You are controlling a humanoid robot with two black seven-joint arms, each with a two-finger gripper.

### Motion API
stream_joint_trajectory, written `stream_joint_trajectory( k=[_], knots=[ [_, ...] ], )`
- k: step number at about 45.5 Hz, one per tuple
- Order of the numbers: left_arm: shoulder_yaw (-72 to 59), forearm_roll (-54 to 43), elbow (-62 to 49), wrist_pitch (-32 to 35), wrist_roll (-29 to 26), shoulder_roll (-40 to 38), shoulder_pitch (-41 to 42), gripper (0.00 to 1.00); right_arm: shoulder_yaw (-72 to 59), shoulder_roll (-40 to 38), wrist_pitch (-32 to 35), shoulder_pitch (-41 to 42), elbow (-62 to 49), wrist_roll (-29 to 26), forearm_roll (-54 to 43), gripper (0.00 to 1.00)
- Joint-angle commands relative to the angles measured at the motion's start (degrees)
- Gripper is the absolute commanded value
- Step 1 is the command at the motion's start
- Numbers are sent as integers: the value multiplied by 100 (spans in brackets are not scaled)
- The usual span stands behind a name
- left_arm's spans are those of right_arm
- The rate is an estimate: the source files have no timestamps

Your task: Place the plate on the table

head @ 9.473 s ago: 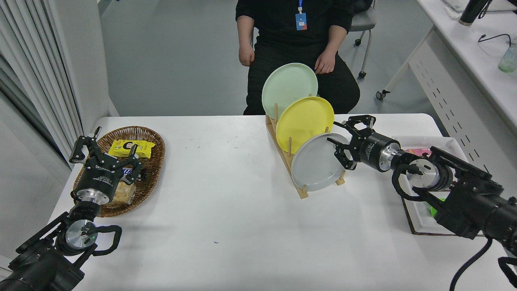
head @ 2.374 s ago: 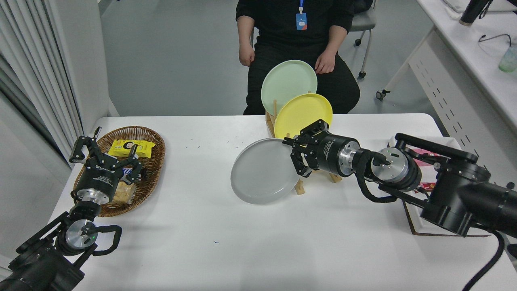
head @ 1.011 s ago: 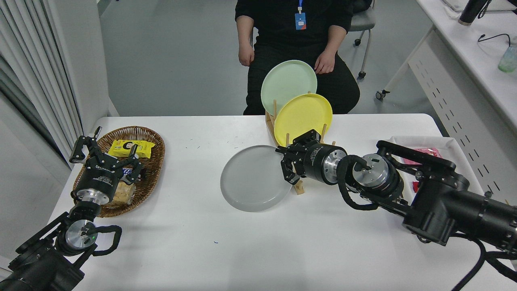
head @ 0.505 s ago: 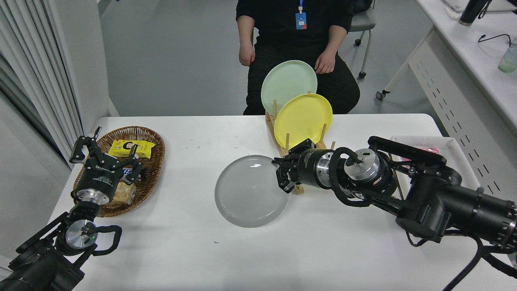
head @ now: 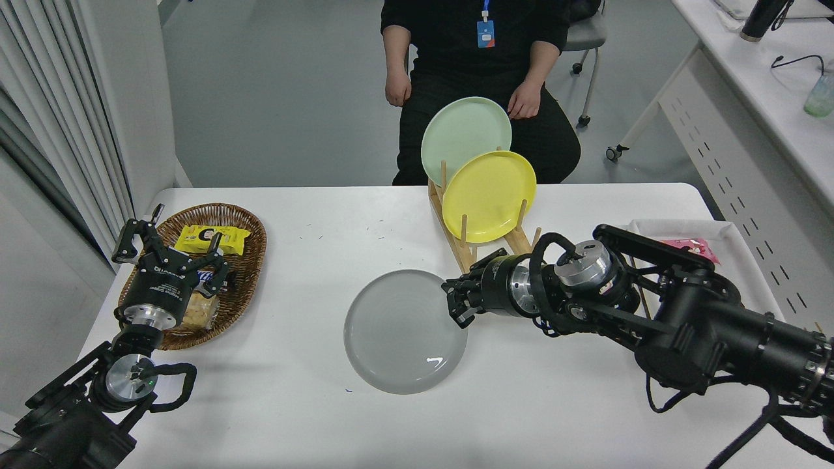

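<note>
The pale grey plate (head: 405,331) lies nearly flat, low over or on the white table (head: 293,417), near the middle and left of the rack. Whether it touches the tabletop I cannot tell. My right gripper (head: 457,305) reaches in from the right and is shut on the plate's right rim. My left gripper (head: 171,246) is parked at the lower left above the basket, with its fingers spread open and nothing in them.
A wooden rack (head: 470,255) behind the right gripper holds a yellow plate (head: 488,195) and a mint green plate (head: 464,138) upright. A wicker basket (head: 251,225) of snacks sits at the left, a white tray (head: 739,251) at the right. A person (head: 482,65) sits at the far side.
The right gripper has carried the grey plate down and toward the near edge, and the plate has levelled out from tilted to almost flat. The left arm has not moved.
</note>
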Motion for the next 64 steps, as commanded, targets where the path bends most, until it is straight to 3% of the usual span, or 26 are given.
stream_joint_trajectory(
  k=[1,26,64],
  knots=[
    [0,0,0,0,2,0,0,98,415,76,-209,-354,-196,0,377,0],
    [0,0,0,0,2,0,0,98,1154,313,-209,-935,-556,325,562,0],
    [0,0,0,0,2,0,0,98,1365,621,-209,-1506,-539,290,843,0]
  ],
)
